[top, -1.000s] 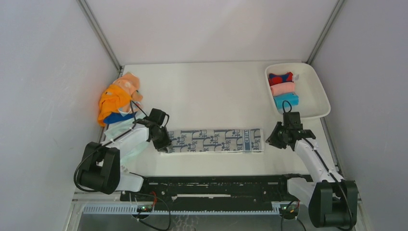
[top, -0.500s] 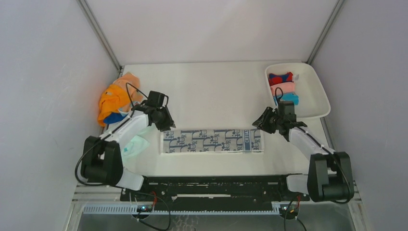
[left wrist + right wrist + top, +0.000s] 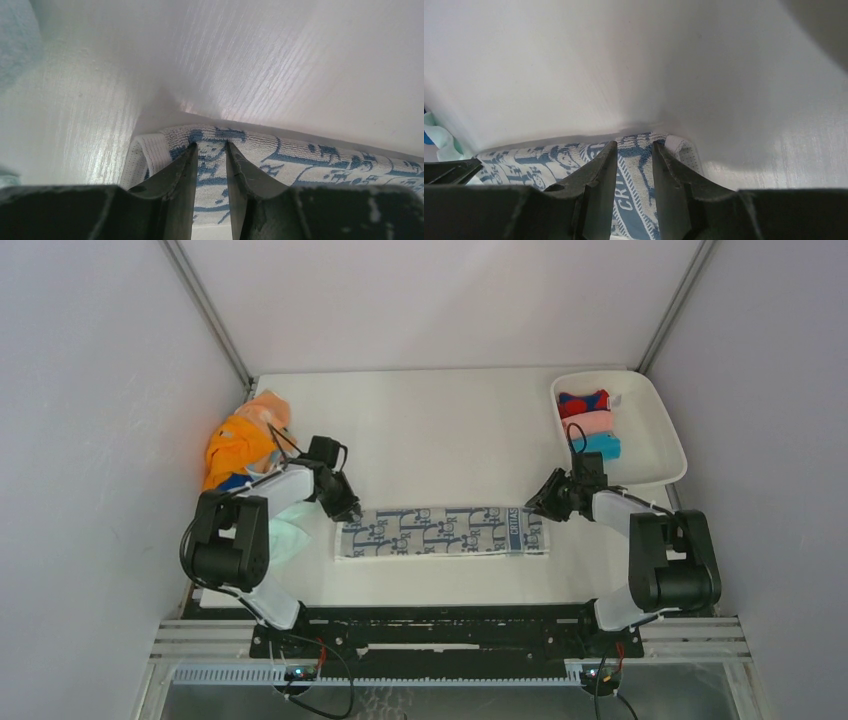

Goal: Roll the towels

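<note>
**Printed towel flat at mid-table, a gripper at each end**

Top external: The white tray [image 3: 665, 432] at the far right corner of the table [image 3: 440, 430] holds three rolled towels in a row: the red-and-blue roll [image 3: 583, 402] farthest back, the pink roll [image 3: 587, 424] in the middle and the bright blue roll [image 3: 599, 447] nearest. At the far left lies a loose heap with the orange towel [image 3: 238, 445] on top, and the pale mint towel [image 3: 287, 537] lies just nearer. The printed towel [image 3: 440, 531], white with blue-grey figures, lies flat as a long folded strip. A blue band with white lettering crosses it near its right end. The left gripper [image 3: 347, 510] is at the strip's far left corner and the right gripper [image 3: 540, 505] at its far right corner.

Left wrist: The left gripper [image 3: 211, 145] has its jaws a narrow gap apart, tips down on the printed towel [image 3: 310, 155] at its far edge. Flat cloth shows through the gap. Whether any cloth is pinched cannot be told.

Right wrist: The right gripper [image 3: 635, 144] also has its jaws slightly apart over the printed towel [image 3: 534, 160], tips at its far edge. The band's letters "CR" can be read, and the rest is hidden.
</note>
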Action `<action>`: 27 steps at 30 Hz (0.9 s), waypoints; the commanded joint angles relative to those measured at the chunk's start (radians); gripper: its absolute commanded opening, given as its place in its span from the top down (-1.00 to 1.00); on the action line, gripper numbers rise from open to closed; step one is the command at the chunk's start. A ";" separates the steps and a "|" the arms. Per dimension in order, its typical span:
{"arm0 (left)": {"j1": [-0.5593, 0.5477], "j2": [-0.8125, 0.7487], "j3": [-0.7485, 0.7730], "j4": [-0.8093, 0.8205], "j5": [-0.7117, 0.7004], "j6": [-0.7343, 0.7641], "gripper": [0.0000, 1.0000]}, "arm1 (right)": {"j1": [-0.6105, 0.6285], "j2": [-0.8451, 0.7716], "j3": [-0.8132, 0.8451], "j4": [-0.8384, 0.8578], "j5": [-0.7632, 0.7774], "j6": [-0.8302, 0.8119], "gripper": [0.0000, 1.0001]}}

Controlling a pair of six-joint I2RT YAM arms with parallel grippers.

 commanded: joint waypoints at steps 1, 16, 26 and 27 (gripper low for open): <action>0.010 -0.004 -0.070 0.009 -0.030 0.011 0.35 | -0.021 -0.008 0.008 -0.064 0.124 -0.012 0.35; -0.059 -0.134 -0.003 -0.061 -0.061 0.007 0.32 | 0.093 -0.209 0.046 -0.137 0.192 -0.129 0.26; -0.073 -0.343 -0.040 -0.144 -0.119 0.014 0.30 | 0.152 -0.244 0.111 -0.397 0.312 -0.201 0.09; -0.072 -0.353 -0.060 -0.140 -0.125 0.014 0.30 | 0.153 -0.235 0.113 -0.403 0.312 -0.205 0.08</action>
